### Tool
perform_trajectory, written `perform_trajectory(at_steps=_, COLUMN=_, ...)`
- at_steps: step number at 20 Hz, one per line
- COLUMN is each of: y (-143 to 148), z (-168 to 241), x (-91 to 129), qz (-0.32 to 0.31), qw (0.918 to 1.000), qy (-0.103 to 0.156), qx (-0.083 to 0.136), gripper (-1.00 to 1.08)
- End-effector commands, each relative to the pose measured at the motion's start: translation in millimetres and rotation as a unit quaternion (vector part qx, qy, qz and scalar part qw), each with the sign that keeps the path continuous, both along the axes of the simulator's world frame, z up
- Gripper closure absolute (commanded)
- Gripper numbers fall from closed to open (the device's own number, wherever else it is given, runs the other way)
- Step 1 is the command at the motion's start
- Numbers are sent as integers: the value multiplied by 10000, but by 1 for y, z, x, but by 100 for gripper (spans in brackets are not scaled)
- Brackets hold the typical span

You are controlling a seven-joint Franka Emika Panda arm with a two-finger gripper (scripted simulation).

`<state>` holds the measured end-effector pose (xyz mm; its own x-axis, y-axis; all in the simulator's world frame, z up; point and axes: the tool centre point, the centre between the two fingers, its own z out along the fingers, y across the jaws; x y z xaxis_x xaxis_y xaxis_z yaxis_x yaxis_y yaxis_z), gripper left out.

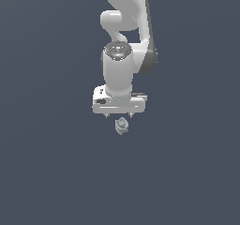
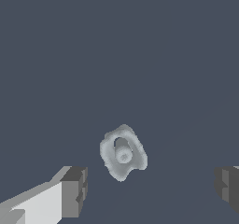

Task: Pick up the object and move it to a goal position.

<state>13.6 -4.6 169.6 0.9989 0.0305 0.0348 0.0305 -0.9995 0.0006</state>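
In the wrist view we start with the nearer finger [image 2: 70, 192], a pale bar ending in a dark pad. Next comes the lump [image 2: 122, 152], a small grey-green knobbly thing with a round knob at its centre, lying on the dark floor [image 2: 116, 41]. Last comes the other finger [image 2: 228, 186], only partly in the picture. The gripper [image 2: 149, 190] is wide open and holds nothing. The lump lies nearer the first finger than the second, touching neither. We take this spread as readiness: the fingers are apart so they can pass down either side of the lump, and the hand probably needs a small shift to centre it before closing.

The exterior view gives us what the wrist cannot: the white arm [image 1: 123, 55] pointing straight down, with the gripper [image 1: 119, 114] hanging just above the lump [image 1: 121, 125], so the descent looks unfinished. The wrist view alone shows the finger gap and the lump's offset. We see no goal marker in either view.
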Motion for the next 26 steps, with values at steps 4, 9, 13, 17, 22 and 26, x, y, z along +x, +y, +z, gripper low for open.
perform_trajectory(at_steps=4, y=-1, z=0, x=0, qz=-7, qw=10000, qy=3, qx=15, gripper=-92)
perform_trajectory(at_steps=9, y=-6, z=3, x=2, qz=-40, qw=10000, qy=13, qx=83, gripper=-92)
perform_trajectory(at_steps=13, y=-6, z=3, x=3, qz=-44, qw=9999, qy=14, qx=90, gripper=-92)
perform_trajectory(at_steps=17, y=-6, z=1, x=2, qz=6, qw=10000, qy=17, qx=83, gripper=-92)
perform_trajectory(at_steps=22, y=-4, z=-7, x=0, qz=249, qw=9997, qy=34, qx=59, gripper=-92)
perform_trajectory(at_steps=26, y=-2, z=-19, x=-3, qz=585, qw=9983, qy=57, qx=29, gripper=-92)
